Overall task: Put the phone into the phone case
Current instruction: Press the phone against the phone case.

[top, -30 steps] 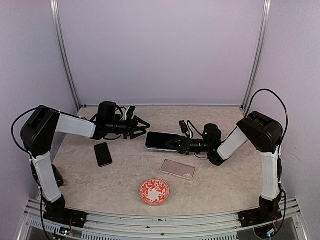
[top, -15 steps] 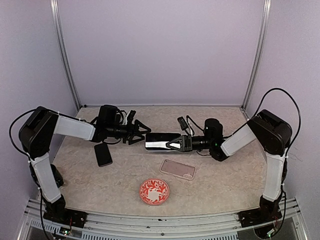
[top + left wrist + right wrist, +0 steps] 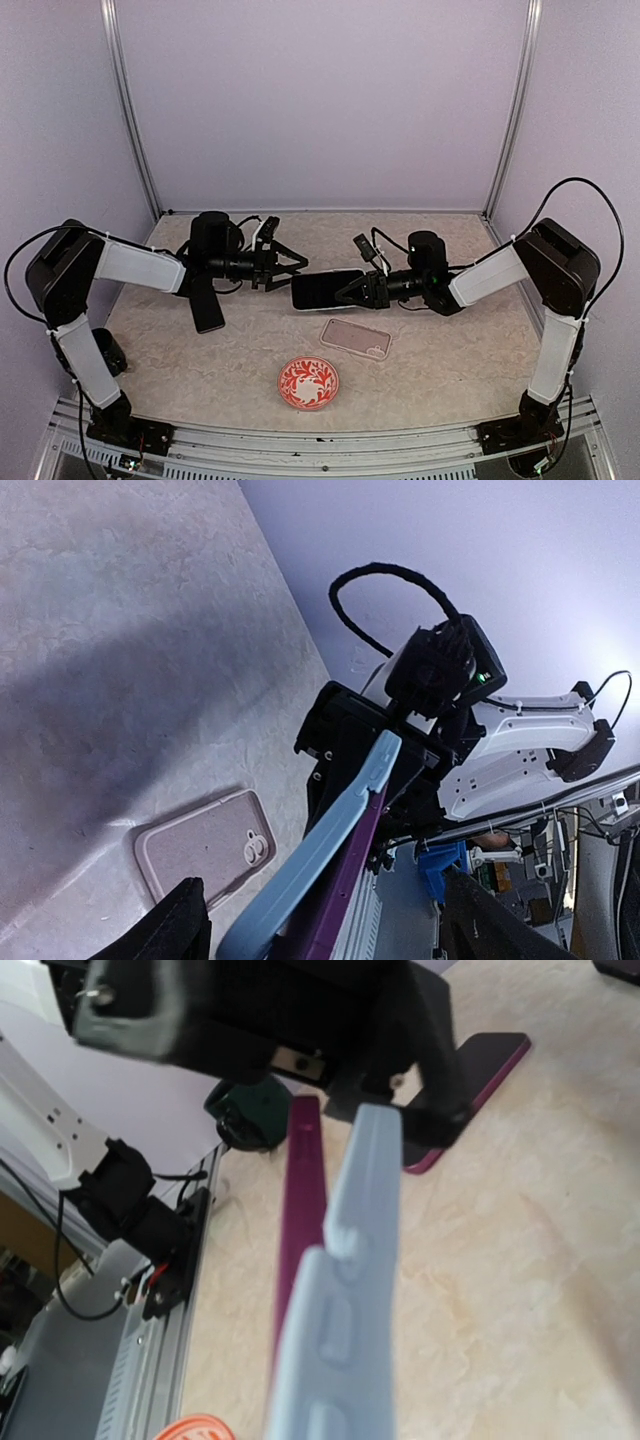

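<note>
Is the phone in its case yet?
Not yet. The right end effector holds the phone in the air; the case is only partly on it.

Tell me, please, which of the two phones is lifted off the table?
The middle phone, held in the air by the right hand; the other phone lies flat on the table, further left.
</note>
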